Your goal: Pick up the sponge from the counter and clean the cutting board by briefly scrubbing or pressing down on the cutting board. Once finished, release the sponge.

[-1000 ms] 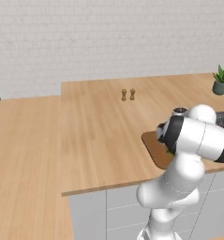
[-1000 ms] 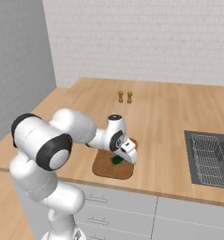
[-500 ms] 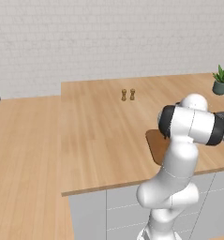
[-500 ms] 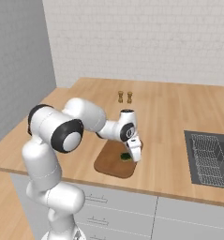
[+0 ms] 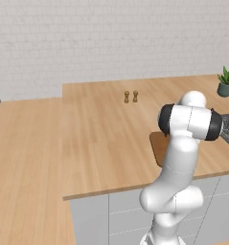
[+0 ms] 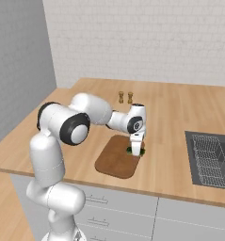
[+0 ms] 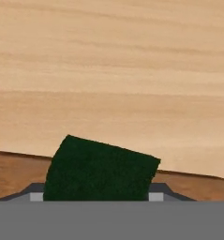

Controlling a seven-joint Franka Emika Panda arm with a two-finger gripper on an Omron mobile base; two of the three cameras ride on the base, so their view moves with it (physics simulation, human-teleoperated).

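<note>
The pincer (image 6: 136, 151) points down at the far right corner of the cutting board (image 6: 115, 156) and is clamped on the sponge (image 6: 135, 151). In the hand view the dark green sponge (image 7: 100, 169) sits between the finger tips, over the board's edge. The board lies near the front edge of the table (image 6: 175, 117). Two small brown shakers (image 6: 125, 97) stand well behind it.

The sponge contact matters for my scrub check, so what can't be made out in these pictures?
- Sponge underside: hand view, hidden by the gripper; whether it presses on the cutting board can't be told.
- Inner faces of the fingers: hand view, covered by the sponge.
- Cutting board, most of it: left base view, behind the white arm.
- Gripper grip: right base view, too small to read.
- The two shakers: too small for detail.
</note>
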